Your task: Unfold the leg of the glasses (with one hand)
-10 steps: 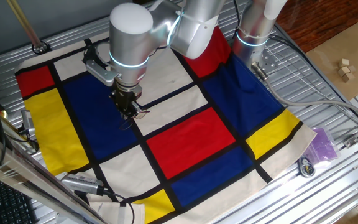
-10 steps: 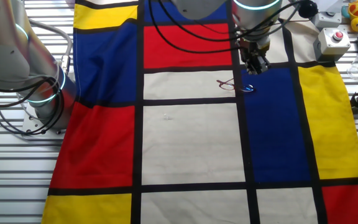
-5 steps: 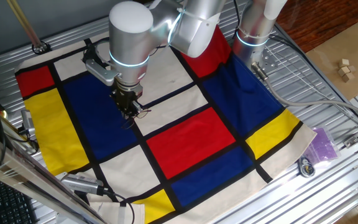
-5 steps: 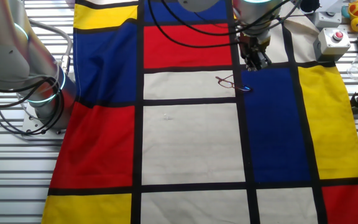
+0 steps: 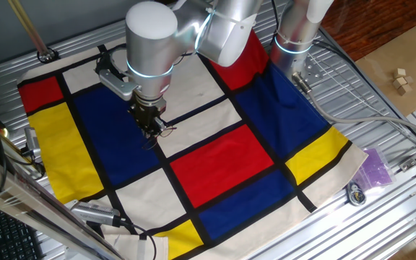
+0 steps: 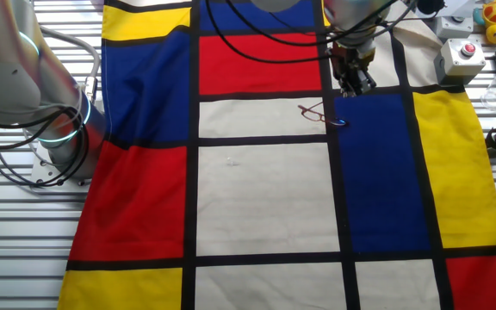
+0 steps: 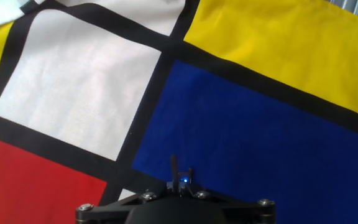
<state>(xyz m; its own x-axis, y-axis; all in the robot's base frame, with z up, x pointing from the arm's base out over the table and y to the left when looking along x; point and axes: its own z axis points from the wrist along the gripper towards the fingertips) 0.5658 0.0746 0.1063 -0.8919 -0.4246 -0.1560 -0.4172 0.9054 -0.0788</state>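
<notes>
Dark wire glasses (image 6: 321, 114) beside gripper (image 6: 354, 86).

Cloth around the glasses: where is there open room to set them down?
The white square and blue panel below the glasses lie bare. It is crowded above them, where the gripper and its cables hang.
</notes>
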